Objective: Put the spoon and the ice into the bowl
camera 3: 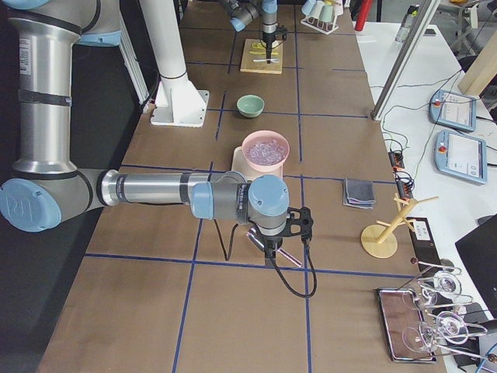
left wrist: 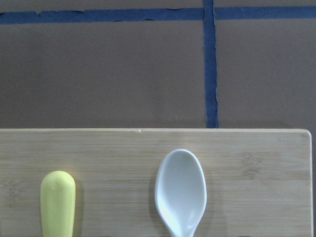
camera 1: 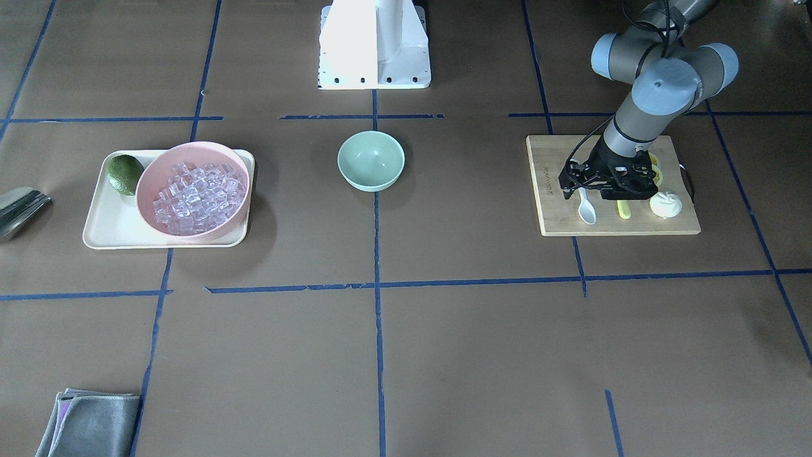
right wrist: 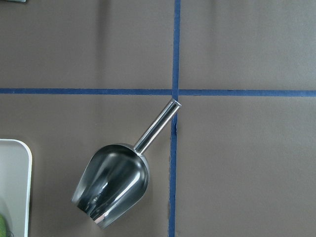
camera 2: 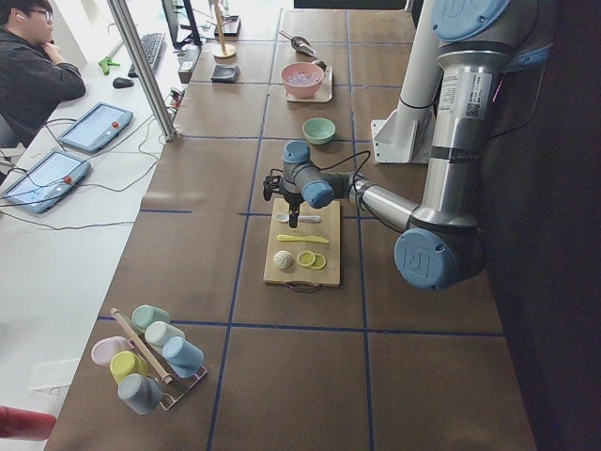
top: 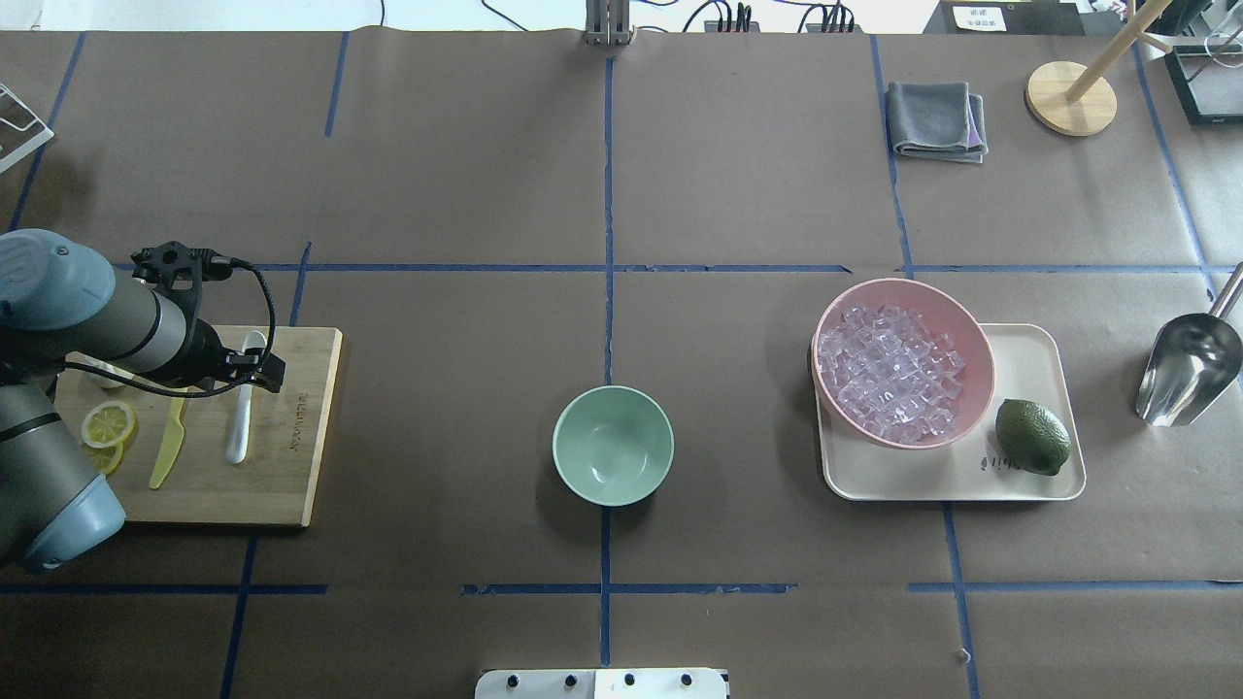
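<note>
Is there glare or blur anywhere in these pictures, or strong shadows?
Front-facing view: the white pedestal is washed out. Right wrist view: the metal scoop carries bright reflections. Left wrist view: the spoon is sharp. Overhead view: shadows are soft.

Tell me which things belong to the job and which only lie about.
Job: slim white plastic spoon; clear glassy ice cubes in wide pink bowl; small mint-green bowl; maybe shiny metal scoop.
Lying about: yellow-green plastic knife; lemon slices; dark green fruit; folded grey cloth.
</note>
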Robot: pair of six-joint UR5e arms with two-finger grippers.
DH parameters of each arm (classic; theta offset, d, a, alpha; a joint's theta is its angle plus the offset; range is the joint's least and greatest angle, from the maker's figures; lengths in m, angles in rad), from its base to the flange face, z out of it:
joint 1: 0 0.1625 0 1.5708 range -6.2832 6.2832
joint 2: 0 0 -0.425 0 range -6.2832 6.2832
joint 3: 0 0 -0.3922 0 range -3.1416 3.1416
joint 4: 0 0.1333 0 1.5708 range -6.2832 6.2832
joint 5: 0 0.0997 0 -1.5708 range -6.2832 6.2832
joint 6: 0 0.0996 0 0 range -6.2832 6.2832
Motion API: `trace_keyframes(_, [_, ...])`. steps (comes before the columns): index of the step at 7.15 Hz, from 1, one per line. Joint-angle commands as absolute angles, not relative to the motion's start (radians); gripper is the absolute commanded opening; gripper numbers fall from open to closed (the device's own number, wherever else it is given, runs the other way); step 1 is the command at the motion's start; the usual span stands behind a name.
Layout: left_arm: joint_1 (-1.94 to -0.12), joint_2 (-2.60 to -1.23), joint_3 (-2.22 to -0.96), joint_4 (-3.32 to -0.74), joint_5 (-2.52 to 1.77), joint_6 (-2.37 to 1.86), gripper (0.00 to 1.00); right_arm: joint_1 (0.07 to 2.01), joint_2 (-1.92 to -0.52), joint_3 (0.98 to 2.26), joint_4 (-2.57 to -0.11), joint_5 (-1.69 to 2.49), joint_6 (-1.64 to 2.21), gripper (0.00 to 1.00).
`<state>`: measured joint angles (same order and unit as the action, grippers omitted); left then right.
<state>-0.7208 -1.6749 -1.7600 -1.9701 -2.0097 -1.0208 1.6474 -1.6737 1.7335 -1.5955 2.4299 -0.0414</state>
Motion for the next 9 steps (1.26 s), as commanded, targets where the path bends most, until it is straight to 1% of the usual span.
trace_keyframes(1, [-0.718, -1.678, -1.761, -1.967, -2.014, -1.023, 0.57, 1.647, -1.675, 1.732, -1.597, 2.433, -0.041, 1.00])
trace_keyframes(2, [-0.718, -1.675, -1.766, -1.965, -2.017, -1.022, 0.42, 1.647, -1.675, 1.730, -1.597, 2.433, -0.041, 1.00])
trace_keyframes(4, [-0.718, -1.672, -1.767, -1.963, -2.020, -1.022, 0.08, 1.647, -1.674, 1.735, -1.597, 2.434, -0.040, 1.00])
trace_keyframes(5, [-0.719, -1.671, -1.776, -1.962, -2.022, -1.022, 0.01, 1.647, -1.674, 1.735, -1.597, 2.434, -0.040, 1.00])
trace_keyframes(6, [-0.726, -1.663, -1.813, -1.956, -2.057, -1.022, 0.00, 1.647, -1.674, 1.738, -1.597, 2.434, -0.040, 1.00])
trace_keyframes(7, [-0.733, -1.636, -1.878, -1.916, -2.113, -1.022, 0.00, 1.647, -1.671, 1.747, -1.598, 2.436, -0.040, 1.00])
trace_keyframes(8, [-0.744, -1.634, -1.958, -1.816, -2.121, -1.020, 0.00, 1.647, -1.652, 1.761, -1.608, 2.434, -0.026, 1.00])
trace_keyframes(9, [-0.750, -1.661, -2.045, -1.657, -2.129, -1.016, 0.00, 1.644, -1.640, 1.763, -1.605, 2.439, 0.033, 1.00])
